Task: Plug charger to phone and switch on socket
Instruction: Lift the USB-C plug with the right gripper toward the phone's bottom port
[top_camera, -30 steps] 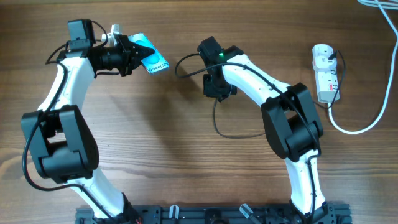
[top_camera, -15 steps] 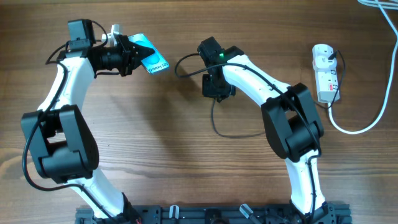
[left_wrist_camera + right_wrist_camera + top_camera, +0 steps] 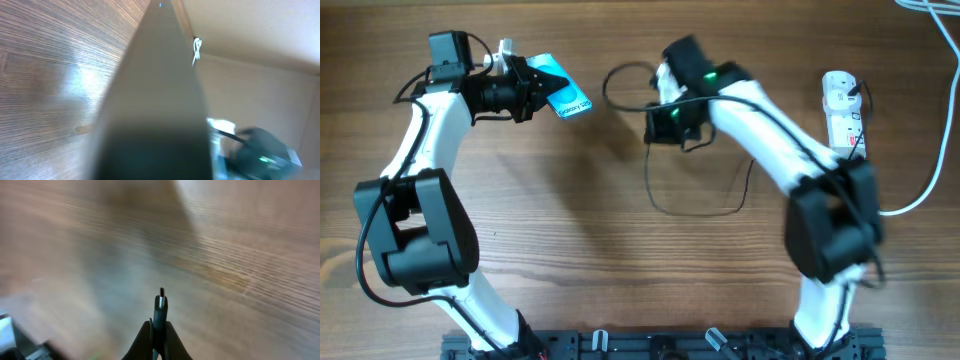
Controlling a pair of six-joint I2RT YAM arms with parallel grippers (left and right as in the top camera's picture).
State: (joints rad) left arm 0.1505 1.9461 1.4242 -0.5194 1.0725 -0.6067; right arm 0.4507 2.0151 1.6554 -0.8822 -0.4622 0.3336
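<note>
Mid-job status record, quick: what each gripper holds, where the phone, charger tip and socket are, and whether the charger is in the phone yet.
left gripper: shut on the phone, far left side
right gripper: shut on the charger, metal tip sticking out in front
charger to phone: not plugged in, a clear gap between them
socket: far right side, neither gripper near it
socket switch: cannot tell on or off
</note>
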